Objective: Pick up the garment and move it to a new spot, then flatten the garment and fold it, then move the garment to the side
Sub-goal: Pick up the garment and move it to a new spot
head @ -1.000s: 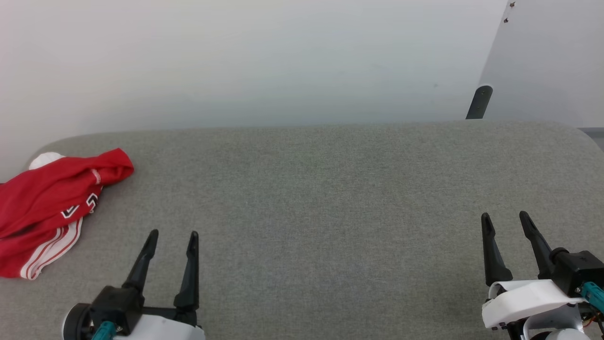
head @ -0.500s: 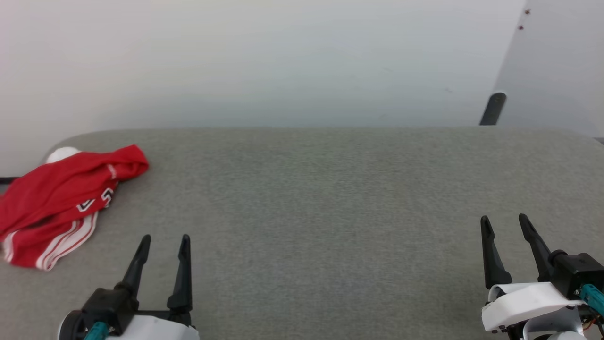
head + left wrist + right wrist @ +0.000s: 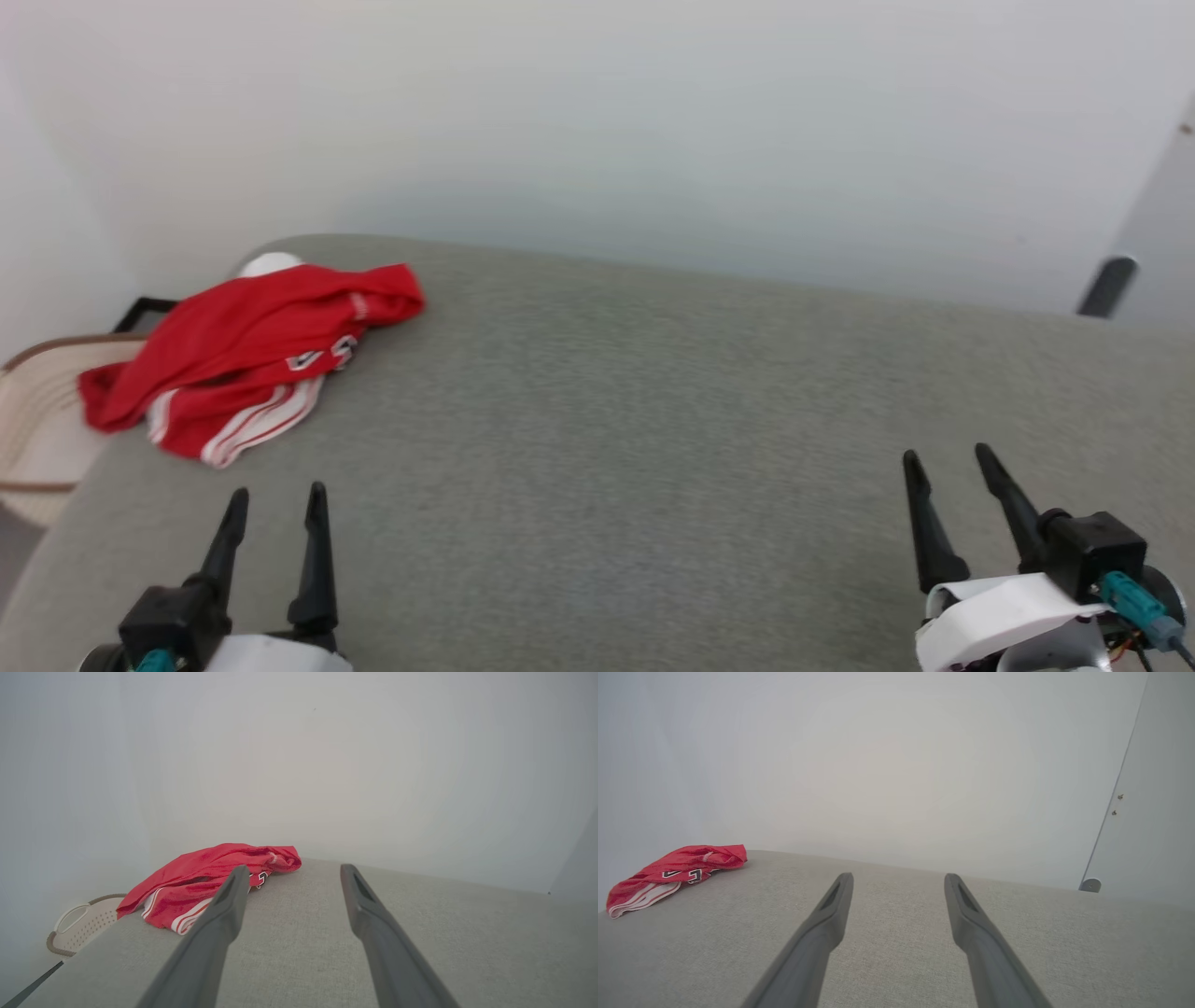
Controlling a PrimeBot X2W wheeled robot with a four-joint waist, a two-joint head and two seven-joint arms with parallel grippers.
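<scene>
Since a second ago my head camera has swung to the left. The whole picture has shifted, so I put the change down to the camera and not to the things. One basket (image 3: 65, 345) has come into the head view at the far left, and the garment now shows further toward the middle.

Counting from the left, I see one basket, one garment, two grippers and one table.

The basket is pale with a brown rim and stands lower than the tabletop, beside its left end. The left wrist view shows the basket (image 3: 77, 926) with a handle slot in its wall. I cannot tell what is inside it.

The garment (image 3: 252, 355) lies crumpled at the far left corner of the grey table (image 3: 616, 420). It is red with white striped trim and a scrap of black, white-outlined print. Its left end reaches the table's left edge by the basket. Both wrist views show it in the same corner (image 3: 187, 882) (image 3: 672, 872).

My left gripper (image 3: 278, 493) hangs near the table's near edge, well short of the garment. Its two fingers are spread apart with nothing between them (image 3: 294, 870).

My right gripper (image 3: 946, 455) is well apart from it on the right. Its two fingers are likewise parted and hold nothing (image 3: 899, 877).

One dark post (image 3: 1106, 285) rises behind the table's far right edge.
</scene>
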